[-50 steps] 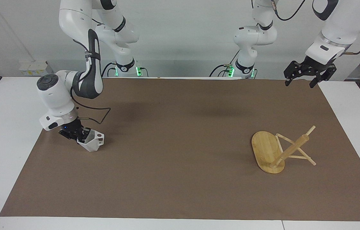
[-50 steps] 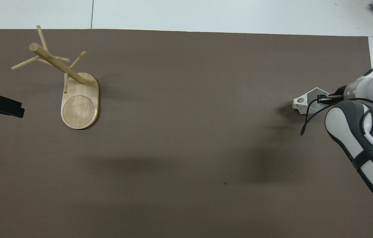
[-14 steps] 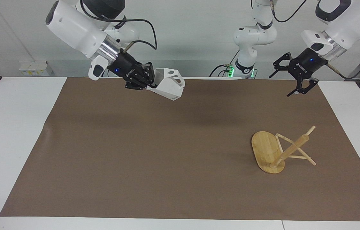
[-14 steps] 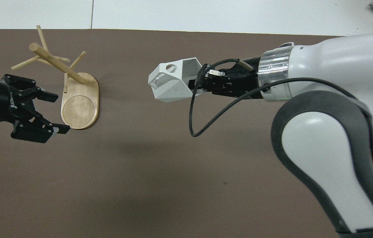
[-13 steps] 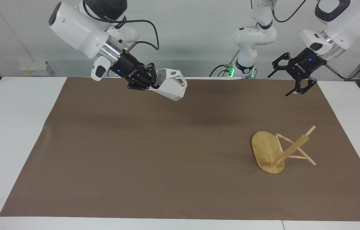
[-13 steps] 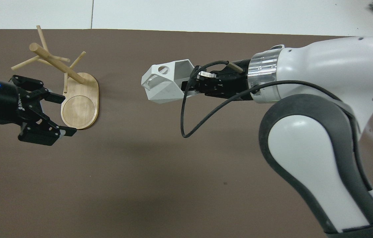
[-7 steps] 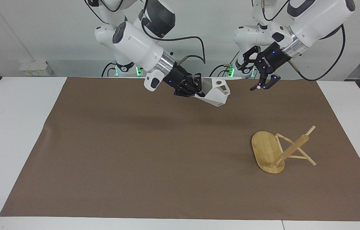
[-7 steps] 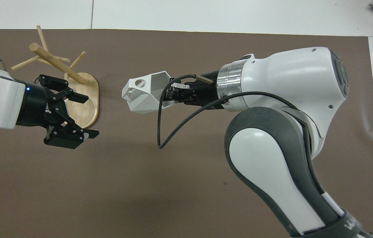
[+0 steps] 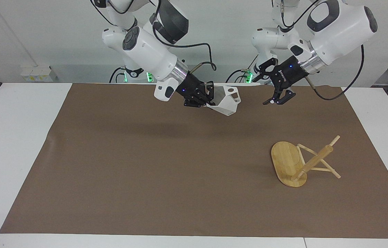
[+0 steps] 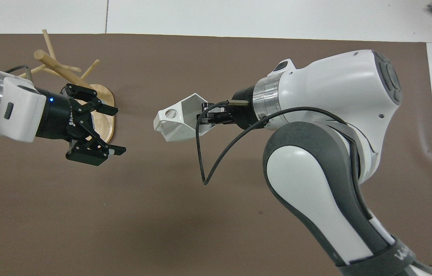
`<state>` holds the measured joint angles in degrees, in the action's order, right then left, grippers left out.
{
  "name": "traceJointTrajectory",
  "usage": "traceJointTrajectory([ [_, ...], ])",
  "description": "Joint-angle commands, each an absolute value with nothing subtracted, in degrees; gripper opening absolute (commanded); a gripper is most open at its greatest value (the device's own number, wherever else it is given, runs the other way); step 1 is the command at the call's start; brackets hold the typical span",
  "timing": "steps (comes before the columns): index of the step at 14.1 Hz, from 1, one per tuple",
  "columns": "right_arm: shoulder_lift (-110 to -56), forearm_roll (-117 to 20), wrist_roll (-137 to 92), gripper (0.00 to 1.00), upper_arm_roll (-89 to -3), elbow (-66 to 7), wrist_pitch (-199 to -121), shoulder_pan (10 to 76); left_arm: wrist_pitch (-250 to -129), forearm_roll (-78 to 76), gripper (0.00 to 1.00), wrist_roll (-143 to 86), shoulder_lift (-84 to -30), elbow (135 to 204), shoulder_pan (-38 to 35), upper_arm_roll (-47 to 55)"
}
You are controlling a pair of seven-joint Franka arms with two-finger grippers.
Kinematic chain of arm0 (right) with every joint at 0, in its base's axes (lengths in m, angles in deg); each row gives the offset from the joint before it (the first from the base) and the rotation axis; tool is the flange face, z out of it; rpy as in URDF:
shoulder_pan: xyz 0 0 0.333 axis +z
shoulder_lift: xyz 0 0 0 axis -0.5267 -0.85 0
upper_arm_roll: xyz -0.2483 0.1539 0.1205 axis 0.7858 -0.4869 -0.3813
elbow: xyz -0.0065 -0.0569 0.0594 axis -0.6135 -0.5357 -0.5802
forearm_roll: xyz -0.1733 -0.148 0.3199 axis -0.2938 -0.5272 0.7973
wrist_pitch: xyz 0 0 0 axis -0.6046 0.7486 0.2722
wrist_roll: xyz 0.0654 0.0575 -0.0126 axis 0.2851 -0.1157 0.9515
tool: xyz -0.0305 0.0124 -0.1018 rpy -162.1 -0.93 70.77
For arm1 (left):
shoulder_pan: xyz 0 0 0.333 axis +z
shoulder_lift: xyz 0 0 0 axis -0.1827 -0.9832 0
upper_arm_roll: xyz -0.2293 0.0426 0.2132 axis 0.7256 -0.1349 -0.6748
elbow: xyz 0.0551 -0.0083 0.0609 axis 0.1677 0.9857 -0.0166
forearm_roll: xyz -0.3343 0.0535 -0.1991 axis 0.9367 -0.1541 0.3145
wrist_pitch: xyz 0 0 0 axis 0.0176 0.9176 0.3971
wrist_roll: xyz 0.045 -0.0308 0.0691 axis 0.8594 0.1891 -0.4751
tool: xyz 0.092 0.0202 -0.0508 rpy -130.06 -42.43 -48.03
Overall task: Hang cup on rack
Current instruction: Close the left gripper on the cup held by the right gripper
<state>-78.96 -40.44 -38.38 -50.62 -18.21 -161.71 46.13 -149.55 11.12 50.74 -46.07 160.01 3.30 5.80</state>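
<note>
Now, right pincer (image 9: 208, 97): gripping the cup (image 9: 226, 101) by its rim, in midair.
Left pincer (image 9: 272, 90): gaping wide, holding nothing.
Rack (image 9: 300, 163): standing at the cup's 4 o'clock in the facing view.

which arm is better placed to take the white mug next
Left, probably. Its open pincer hangs empty in the air facing the angular white mug, which the right pincer holds shut by its rim. The left arm's base also stands at the bamboo peg rack's end.
</note>
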Motion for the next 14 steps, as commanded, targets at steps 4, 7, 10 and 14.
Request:
traceJointTrajectory([
  [4, -80.7, -40.6, -37.2, 0.00, -51.1, -15.7, -161.7, 45.3, -160.9, 17.3, 1.00, 52.4, -42.6, 169.0, -0.9, 5.5],
  [7, -81.6, -40.1, -39.9, 0.00, -51.1, -14.9, -163.1, 46.0, -162.1, 17.3, 1.00, 52.4, -42.6, 169.3, -1.7, 5.5],
  [10, -83.0, -40.3, -40.4, 0.00, -51.2, -13.3, -163.7, 46.2, -165.7, 17.3, 1.00, 52.1, -42.6, 169.6, -5.4, 5.4],
  [14, -83.4, -40.3, -40.4, 0.00, -51.2, -12.8, -163.7, 46.2, -168.4, 17.3, 1.00, 51.7, -43.9, 169.5, -5.7, 5.5],
])
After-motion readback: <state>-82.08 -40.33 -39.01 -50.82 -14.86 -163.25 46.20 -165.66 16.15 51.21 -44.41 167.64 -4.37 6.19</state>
